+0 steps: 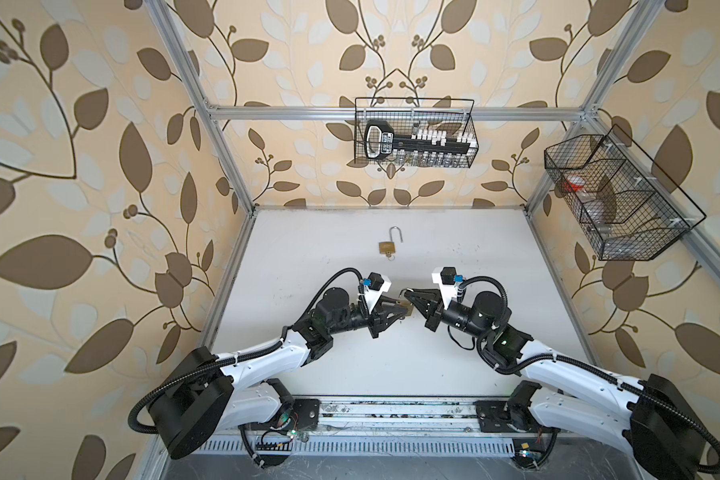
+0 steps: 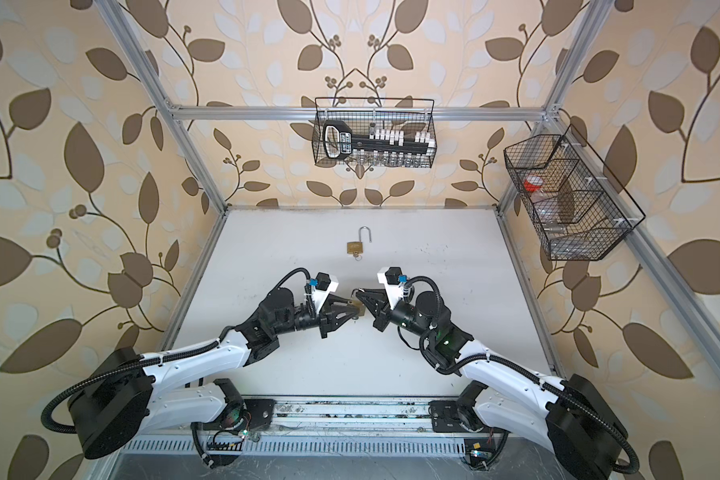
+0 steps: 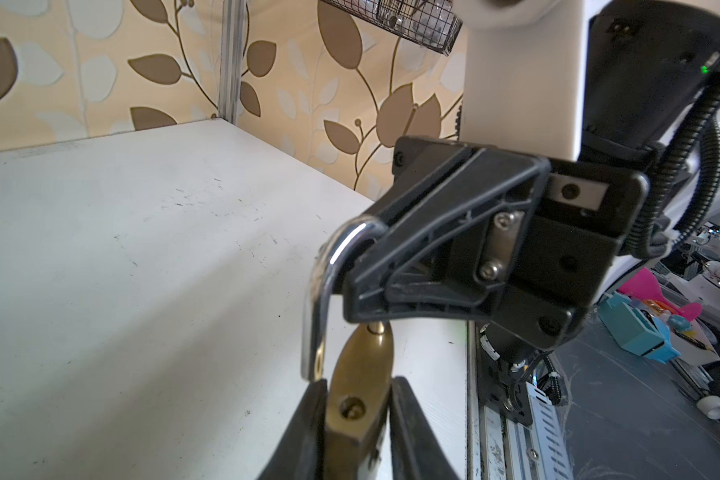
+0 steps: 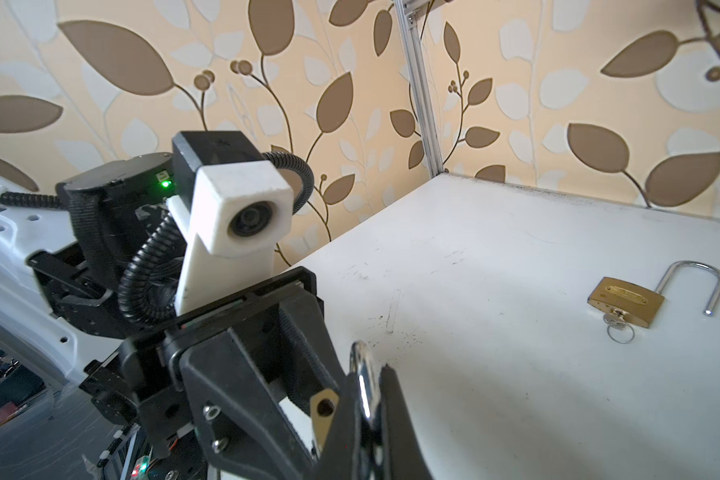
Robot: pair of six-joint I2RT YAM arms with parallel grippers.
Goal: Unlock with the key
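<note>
In both top views the two arms meet near the middle of the surface (image 1: 308, 249). The left gripper (image 1: 399, 311) (image 2: 352, 311) has its fingers narrow & clamped on the brass body of the held padlock (image 1: 407, 309) (image 2: 360, 309). The right gripper (image 1: 408, 293) (image 2: 357, 292) comes from the right w/ fingers fully together at the top of this padlock. Farther away, approx. in the centre, a second padlock (image 1: 386, 247) (image 2: 353, 248) lies flat and alone w/ its bow swung open & a key (image 1: 389, 257) in its near end. A wire basket (image 1: 416, 133) hangs on the far wall.

Left wrist view: the brass body (image 3: 362, 357) sits btw. the two left fingers (image 3: 308, 424). The shackle (image 3: 321, 299) rises from it, and the right gripper (image 3: 364, 253) pinches its curved top. The free end of the shackle is beside the body, not in it.

Right wrist view: the shackle (image 4: 364, 395) is squeezed btw. the right fingers (image 4: 395, 415). We cannot tell if the held padlock has a key.
</note>
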